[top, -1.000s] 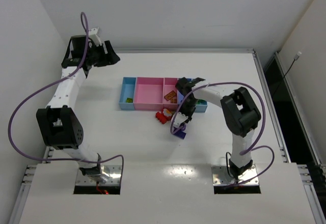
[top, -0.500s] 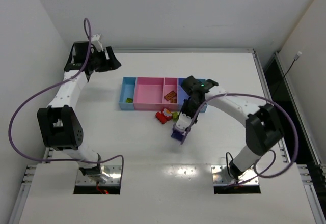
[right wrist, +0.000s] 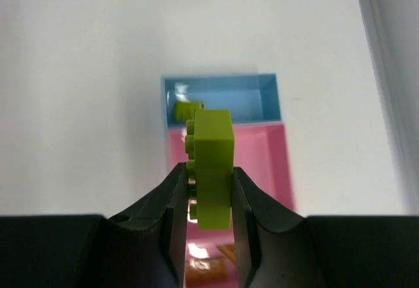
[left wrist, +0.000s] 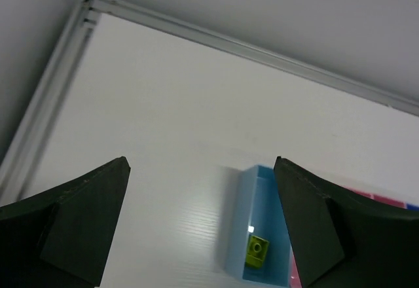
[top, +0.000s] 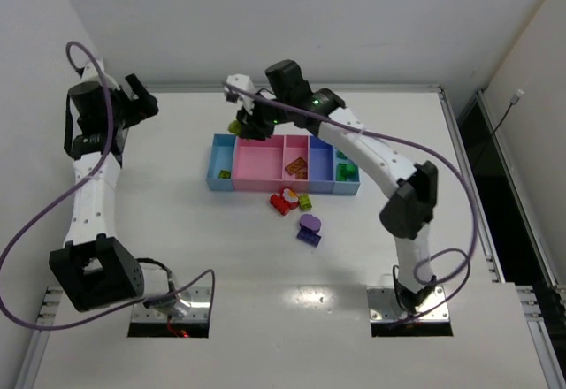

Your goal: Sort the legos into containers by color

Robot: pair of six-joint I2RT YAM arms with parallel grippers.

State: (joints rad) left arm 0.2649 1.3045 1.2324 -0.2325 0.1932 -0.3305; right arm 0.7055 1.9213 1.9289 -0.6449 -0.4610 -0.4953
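Gripping a yellow-green lego [right wrist: 213,137], the right gripper [right wrist: 208,173] hung above the left end of the containers [top: 265,186].
The brick was a glossy lime block, pinched upright between the two dark fingers [right wrist: 173,196], with its round studs facing left in the wrist view. Below it lay the light-blue end bin [right wrist: 242,101], where a second yellow-green brick [right wrist: 188,110] sat near the front wall, and the pink bin [right wrist: 262,163] adjoined it. The left gripper [left wrist: 201,167] was raised near the table's far-left corner, jaws spread wide. Red and orange bricks [top: 283,202], a small yellow-green one [top: 304,202], a round purple piece [top: 309,222] and a purple brick [top: 309,238] lay on the table [top: 177,256] just in front of the row.
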